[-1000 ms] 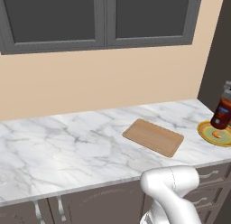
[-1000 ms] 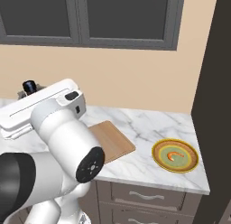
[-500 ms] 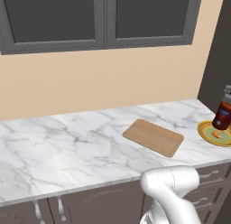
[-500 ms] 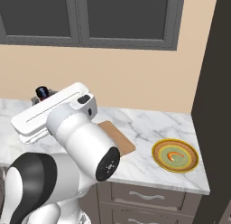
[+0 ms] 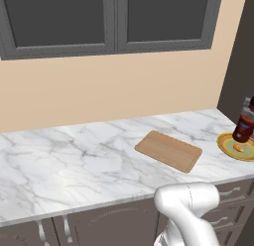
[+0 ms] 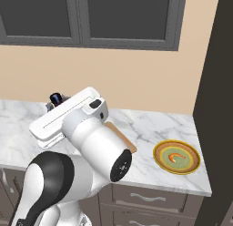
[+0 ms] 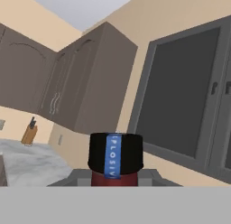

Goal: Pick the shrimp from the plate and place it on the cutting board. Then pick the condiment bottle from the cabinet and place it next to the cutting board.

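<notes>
My gripper (image 7: 115, 174) is shut on the condiment bottle (image 7: 115, 156), whose black cap and dark red body stand between the fingers in the hand view. The bottle (image 5: 244, 124) hangs in the air at the right edge of the left base view, in front of the plate (image 5: 229, 141). Its cap (image 6: 55, 98) peeks out behind my white hand. The orange shrimp (image 6: 174, 157) lies on the plate (image 6: 159, 150) at the counter's right end. The cutting board (image 5: 168, 151) is bare; my arm hides most of it (image 6: 124, 137) in the right base view. The dark cabinet (image 6: 218, 84) stands at the right.
A marble counter (image 5: 74, 160) runs left from the board. Grey glass-fronted wall cupboards (image 5: 114, 22) hang above it. In the hand view, brown wall cabinets (image 7: 85, 83) and a knife block (image 7: 29, 133) on a far counter show.
My arm has swung to the right with the bottle; the cap has shifted right and a little down in the right base view. Plate, shrimp and board have stayed put.
</notes>
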You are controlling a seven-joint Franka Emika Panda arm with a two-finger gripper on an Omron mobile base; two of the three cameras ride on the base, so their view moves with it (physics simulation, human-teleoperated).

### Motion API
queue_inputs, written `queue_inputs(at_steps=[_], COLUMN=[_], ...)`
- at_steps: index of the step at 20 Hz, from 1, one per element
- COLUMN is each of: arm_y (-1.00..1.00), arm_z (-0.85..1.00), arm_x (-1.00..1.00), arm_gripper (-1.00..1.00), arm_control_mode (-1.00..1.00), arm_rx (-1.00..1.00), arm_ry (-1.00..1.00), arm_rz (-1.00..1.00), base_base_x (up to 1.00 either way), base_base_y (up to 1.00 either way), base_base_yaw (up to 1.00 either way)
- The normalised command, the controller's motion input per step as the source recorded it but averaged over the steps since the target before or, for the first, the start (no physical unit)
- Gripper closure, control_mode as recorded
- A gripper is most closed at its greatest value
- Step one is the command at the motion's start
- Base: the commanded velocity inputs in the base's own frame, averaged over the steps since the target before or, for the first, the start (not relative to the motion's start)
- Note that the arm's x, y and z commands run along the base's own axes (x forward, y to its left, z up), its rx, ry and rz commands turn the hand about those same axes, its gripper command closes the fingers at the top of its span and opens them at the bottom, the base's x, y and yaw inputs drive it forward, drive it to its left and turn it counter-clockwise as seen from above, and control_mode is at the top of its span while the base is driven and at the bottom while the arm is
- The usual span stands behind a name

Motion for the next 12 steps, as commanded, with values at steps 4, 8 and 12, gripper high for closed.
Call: queue_inputs(at_steps=[4, 8, 12], arm_y=[0.0, 0.0, 0.0], arm_z=[-0.27, -0.23, -0.23], arm_x=[0.22, 0.2, 0.21], arm_gripper=[1.0, 1.0, 1.0], arm_control_mode=[-1.0, -1.0, -1.0], arm_rx=[0.0, 0.01, 0.03], arm_ry=[-0.04, -0.01, 0.0], arm_rz=[-0.1, -0.11, -0.1], base_base_x=[0.0, 0.0, 0.0], base_base_y=[0.0, 0.0, 0.0], base_base_yaw=[0.0, 0.0, 0.0])
